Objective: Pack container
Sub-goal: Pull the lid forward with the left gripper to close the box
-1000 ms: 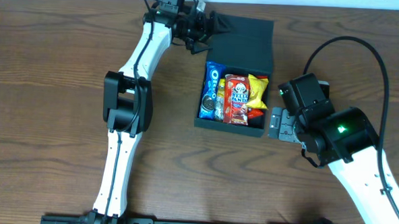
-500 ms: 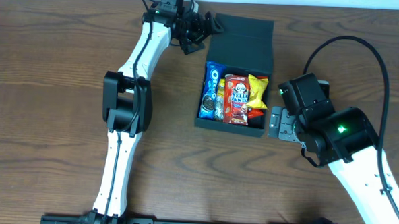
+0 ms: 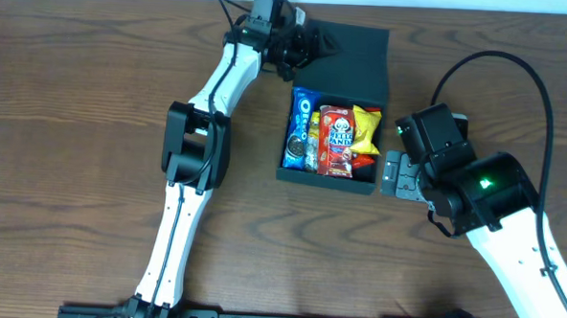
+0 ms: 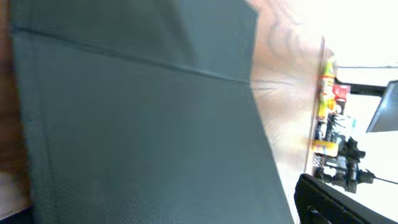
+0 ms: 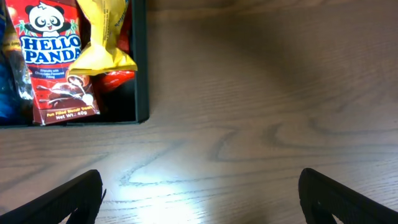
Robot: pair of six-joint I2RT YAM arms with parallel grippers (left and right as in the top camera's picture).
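Left arm (image 3: 232,75) has swung right since half a second ago. The left jaws now sit against the left edge of the lid (image 3: 355,61), where before they stood just off it. Right arm (image 3: 493,202) has not shifted.

Container (image 3: 332,182): dark teal-black rectangular box, matte, unmarked, at the far centre of the worktop (image 3: 74,121). Its flap lid is folded open on the far side, one crease line across it, leaving the compartment uncovered.

Inside, left to right: blue Oreo packet (image 3: 301,121), red Hello Panda packet (image 3: 337,140), yellow packet (image 3: 365,127) overlapping the panda packet's right side.

Left jaws: the wrist view is almost filled by the lid's surface, but they stand wide apart and do not hold the flap.

Right jaws: spread wide, nothing between them, over bare worktop just beside the box's near right corner.
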